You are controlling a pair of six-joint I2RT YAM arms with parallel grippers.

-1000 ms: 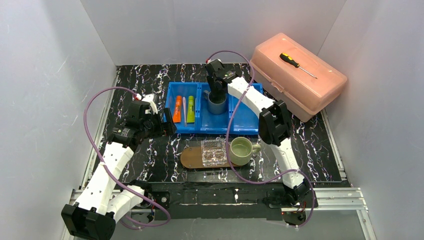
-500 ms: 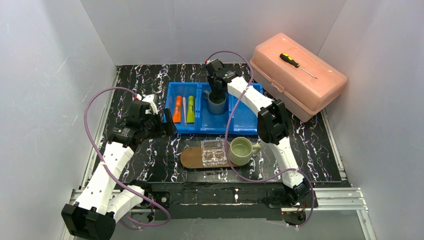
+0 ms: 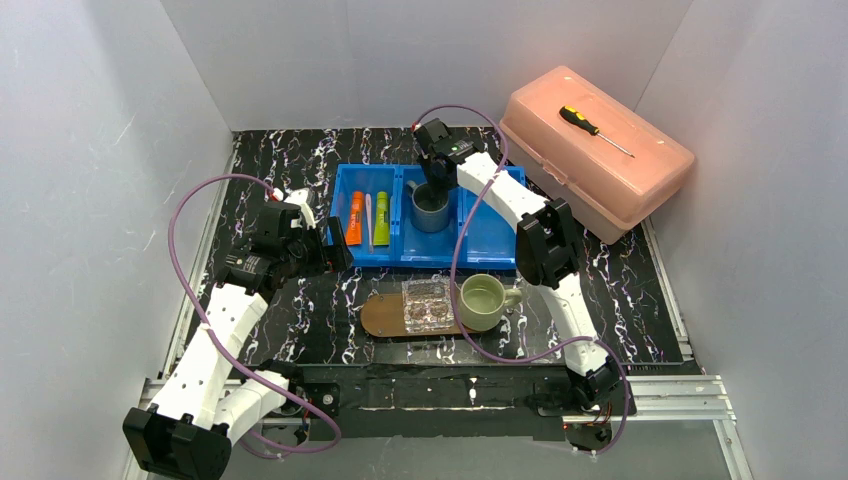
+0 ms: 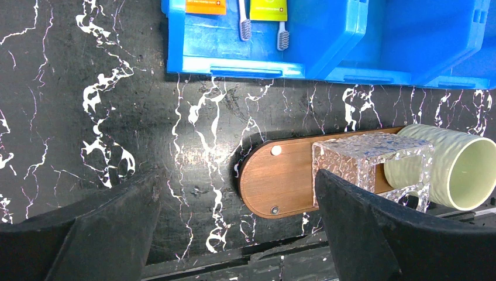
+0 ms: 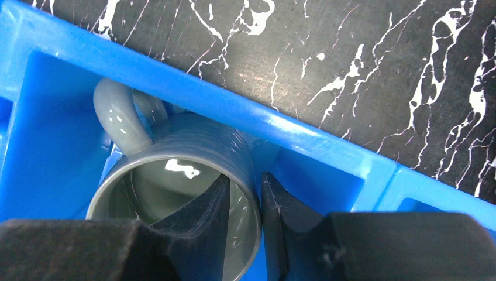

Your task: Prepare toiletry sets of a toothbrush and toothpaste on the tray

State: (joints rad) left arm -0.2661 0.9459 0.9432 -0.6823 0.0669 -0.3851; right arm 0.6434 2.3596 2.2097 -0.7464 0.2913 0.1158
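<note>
In the middle compartment of the blue three-compartment plastic bin, the right hand is pinching the wall of the grey ribbed ceramic mug; the left hand is hovering wide open, empty.

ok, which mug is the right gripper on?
The grey mug in the blue bin's middle compartment: the right gripper pinches its rim, one finger inside. The pale green mug beside the clear holder sits ungripped.

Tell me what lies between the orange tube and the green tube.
A whitish toothbrush lies between the orange tube and the green tube, seen in the top and left wrist views.
</note>
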